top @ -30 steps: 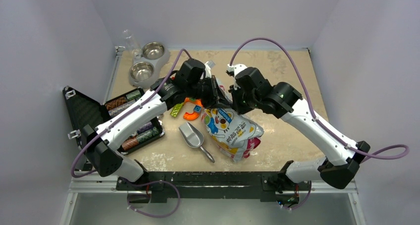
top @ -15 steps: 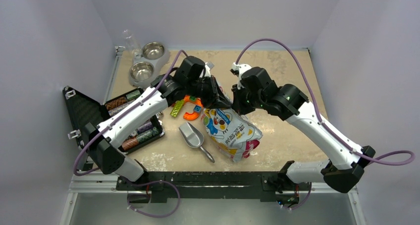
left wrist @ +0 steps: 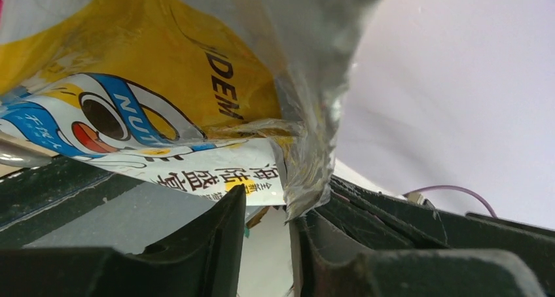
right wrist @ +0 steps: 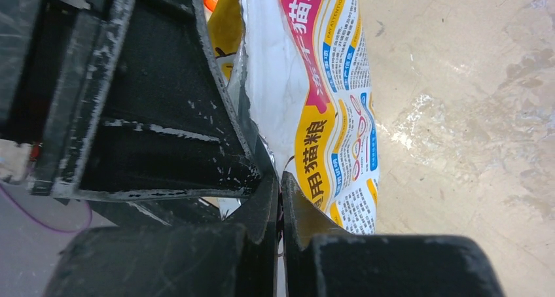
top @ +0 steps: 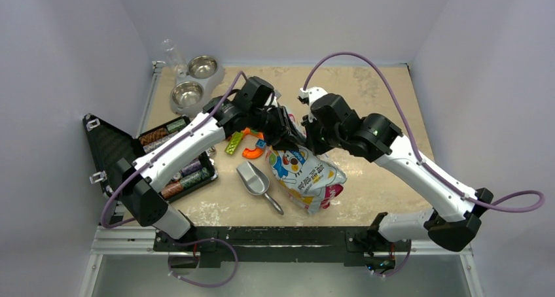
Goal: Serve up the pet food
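The pet food itself is hidden inside a colourful printed bag [top: 306, 176] lying mid-table with its top lifted toward the arms. My right gripper [top: 309, 139] is shut on the bag's top edge; in the right wrist view the bag [right wrist: 327, 81] runs down into the closed right gripper [right wrist: 281, 182]. My left gripper [top: 290, 135] sits just left of it at the same top edge. In the left wrist view the left gripper [left wrist: 269, 209] is open, with a gap between the fingers, and the bag's [left wrist: 163, 101] crinkled silver edge rests against the right-hand finger [left wrist: 314, 235].
A metal scoop [top: 255, 179] lies just left of the bag. Colourful toy pieces [top: 247, 144] lie under the left arm. A double steel bowl stand [top: 194, 82] is at the back left. An open black case [top: 171, 158] holding tubes sits on the left.
The left jaws have opened and no longer pinch the bag's top edge. The right gripper stays shut on the bag and has shifted slightly left.
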Available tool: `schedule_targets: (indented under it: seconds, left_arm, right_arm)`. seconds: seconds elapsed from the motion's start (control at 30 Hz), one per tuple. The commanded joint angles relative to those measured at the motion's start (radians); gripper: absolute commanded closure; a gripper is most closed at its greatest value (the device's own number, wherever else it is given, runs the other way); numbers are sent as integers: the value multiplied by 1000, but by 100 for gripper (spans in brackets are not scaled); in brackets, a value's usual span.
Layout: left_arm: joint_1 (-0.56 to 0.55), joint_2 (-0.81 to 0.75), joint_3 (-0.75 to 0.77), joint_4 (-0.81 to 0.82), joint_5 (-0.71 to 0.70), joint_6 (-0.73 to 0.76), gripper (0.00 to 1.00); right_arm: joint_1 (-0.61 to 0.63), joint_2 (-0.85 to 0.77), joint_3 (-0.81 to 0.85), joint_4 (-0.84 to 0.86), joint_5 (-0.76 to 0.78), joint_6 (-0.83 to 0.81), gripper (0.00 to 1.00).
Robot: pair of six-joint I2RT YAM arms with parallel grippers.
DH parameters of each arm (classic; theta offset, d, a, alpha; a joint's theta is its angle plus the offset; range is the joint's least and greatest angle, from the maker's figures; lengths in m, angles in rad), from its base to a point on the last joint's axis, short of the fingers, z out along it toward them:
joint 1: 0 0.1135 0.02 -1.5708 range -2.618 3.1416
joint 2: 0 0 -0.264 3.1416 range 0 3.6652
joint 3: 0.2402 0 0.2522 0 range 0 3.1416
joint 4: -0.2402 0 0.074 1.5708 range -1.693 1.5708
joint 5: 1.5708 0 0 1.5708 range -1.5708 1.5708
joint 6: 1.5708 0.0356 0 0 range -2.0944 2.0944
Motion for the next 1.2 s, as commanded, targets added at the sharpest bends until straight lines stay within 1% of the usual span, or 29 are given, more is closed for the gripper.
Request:
schedule_targets:
  seconds: [0.0,0.07,0.13,0.2,0.27,0.37,0.47,0.5,0.57,0.63,0.7,0.73,0.77,0.83,0.93,1.0,1.03,1.07,1.1,1.13,1.17]
  left_arm:
    - [-6,65,67,-122,-116,82,71]
    - [-9,83,138,-217,-203,178,84]
    - [-22,102,232,-334,-349,294,93]
    - [-26,118,307,-420,-423,379,99]
    - [-26,107,327,-449,-429,410,100]
    - [-26,71,310,-431,-342,407,100]
    - [-27,42,302,-438,-270,360,100]
    - [-26,30,305,-438,-255,356,100]
    - [-24,10,319,-442,-243,353,100]
    - [-21,-12,329,-437,-236,349,100]
    - [-17,-30,330,-424,-212,336,100]
    - [-13,-36,331,-420,-202,330,100]
    - [-12,-42,334,-422,-196,325,100]
    - [-7,-55,338,-423,-189,314,100]
    - [-1,-68,337,-417,-178,300,100]
    - [1,-69,338,-426,-179,297,100]
    - [0,-69,341,-436,-186,296,100]
    - [2,-69,340,-449,-192,294,100]
    - [3,-71,338,-460,-198,291,100]
    - [5,-74,333,-465,-203,289,100]
    - [5,-76,328,-464,-202,287,100]
  right_arm:
    - [51,7,101,58,30,11,100]
    - [64,28,125,-1,200,36,100]
    - [83,58,156,-84,395,69,100]
    - [96,63,161,-127,534,88,100]
    - [99,48,133,-123,592,89,100]
    - [99,13,89,-60,517,29,100]
    - [97,-10,48,25,351,-43,100]
    - [97,-8,47,37,292,-41,100]
    - [88,22,66,37,170,-23,94]
    - [87,71,109,-8,121,47,92]
    - [86,112,145,-61,132,102,85]
    - [87,133,168,-117,157,128,80]
    - [87,152,190,-167,195,151,73]
    - [87,194,237,-264,234,197,66]
    - [87,249,299,-396,260,283,65]
    - [87,264,331,-483,301,361,66]
    - [87,260,342,-507,330,364,69]
    - [87,244,344,-510,340,362,79]
    - [84,222,346,-511,352,371,94]
    - [78,198,349,-509,360,386,100]
    - [68,172,346,-499,359,399,100]
